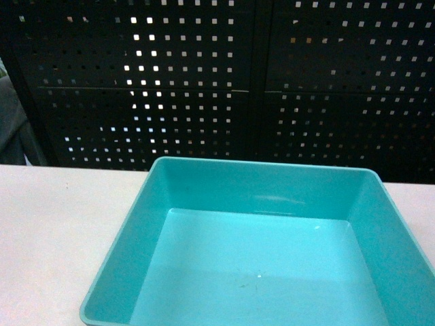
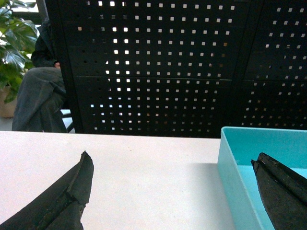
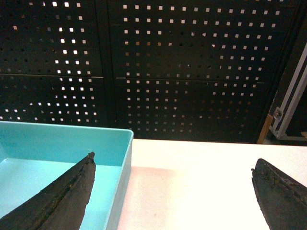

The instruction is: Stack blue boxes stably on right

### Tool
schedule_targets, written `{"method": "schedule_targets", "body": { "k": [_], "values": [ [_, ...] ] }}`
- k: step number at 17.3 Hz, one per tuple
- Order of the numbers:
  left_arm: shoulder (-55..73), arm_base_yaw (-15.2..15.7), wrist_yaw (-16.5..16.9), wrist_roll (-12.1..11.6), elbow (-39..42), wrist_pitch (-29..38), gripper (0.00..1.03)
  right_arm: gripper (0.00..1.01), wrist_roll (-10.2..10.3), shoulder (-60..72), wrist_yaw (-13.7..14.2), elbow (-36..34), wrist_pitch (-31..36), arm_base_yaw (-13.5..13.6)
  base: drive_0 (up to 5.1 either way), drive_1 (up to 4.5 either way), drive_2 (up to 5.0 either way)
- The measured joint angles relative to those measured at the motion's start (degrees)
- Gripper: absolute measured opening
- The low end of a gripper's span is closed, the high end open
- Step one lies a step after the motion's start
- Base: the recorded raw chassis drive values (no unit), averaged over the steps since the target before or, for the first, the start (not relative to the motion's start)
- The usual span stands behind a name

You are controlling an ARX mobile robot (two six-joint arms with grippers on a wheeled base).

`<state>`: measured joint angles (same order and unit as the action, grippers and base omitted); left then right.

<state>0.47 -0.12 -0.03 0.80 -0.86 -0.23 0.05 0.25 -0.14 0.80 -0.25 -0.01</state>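
Background: black perforated panel (image 1: 204, 81) spans full width behind a white table (image 1: 54, 231), w/ light showing through some holes. Left wrist view also shows a seated person (image 2: 38, 91) and a green plant (image 2: 14, 43) at far left, beyond the panel edge.

Task item: one turquoise tub (image 1: 262, 248) sits on the table, centre-right in head view, open side up, interior holding nothing. Sloping walls, rolled rim. Near edge is cut off by frame bottom. No 2nd tub in view.

Left gripper (image 2: 175, 191): fingers spread wide. Left finger (image 2: 67, 201) is over bare table; right finger (image 2: 283, 191) is over the tub's interior, so the tub's left wall lies between them. Contact w/ wall: cannot tell.

Right gripper (image 3: 172, 191): fingers spread wide. Left finger (image 3: 62, 201) is over the tub's interior, right finger (image 3: 280, 194) over bare table; the tub's right wall lies between. Contact: cannot tell.
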Motion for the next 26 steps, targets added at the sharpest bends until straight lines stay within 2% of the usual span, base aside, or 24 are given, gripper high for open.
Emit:
{"method": "schedule_targets", "body": {
  "k": [18, 19, 21, 22, 23, 24, 25, 26],
  "values": [
    [0.0, 0.0, 0.0, 0.0, 0.0, 0.2, 0.98, 0.98, 0.0, 0.0, 0.0, 0.0, 0.0, 0.0, 0.0, 0.0, 0.0],
    [2.2, 0.0, 0.3, 0.3, 0.0, 3.0, 0.98, 0.98, 0.0, 1.3, -1.0, 0.0, 2.6, -0.3, 0.0, 0.0, 0.0],
    [17.2, 1.9, 6.0, 0.6, -1.0, 12.9, 0.98, 0.98, -0.1, 13.7, -5.9, 0.3, 13.1, -3.2, 0.0, 0.0, 0.0],
    [26.8, 3.7, 8.7, 0.7, -4.7, 18.4, 0.98, 0.98, -0.3, 21.7, -8.0, 2.1, 18.2, -4.9, 0.0, 0.0, 0.0],
    [34.9, 4.1, 10.8, 0.7, -11.1, 20.7, 0.98, 0.98, -0.6, 28.8, -9.9, 5.7, 22.8, -5.6, 0.0, 0.0, 0.0],
    [41.1, 3.2, 12.3, 0.6, -16.7, 19.3, 0.98, 0.98, -1.5, 34.5, -11.1, 9.6, 24.4, -5.6, 0.0, 0.0, 0.0],
    [47.9, 2.6, 15.0, 0.9, -22.9, 15.4, 0.98, 0.98, -3.3, 41.4, -11.3, 13.6, 25.5, -3.6, 0.0, 0.0, 0.0],
    [54.8, 1.8, 17.7, 1.7, -29.0, 10.3, 0.98, 0.98, -5.5, 48.2, -11.9, 17.9, 23.3, -1.5, 0.0, 0.0, 0.0]
  ]
}}
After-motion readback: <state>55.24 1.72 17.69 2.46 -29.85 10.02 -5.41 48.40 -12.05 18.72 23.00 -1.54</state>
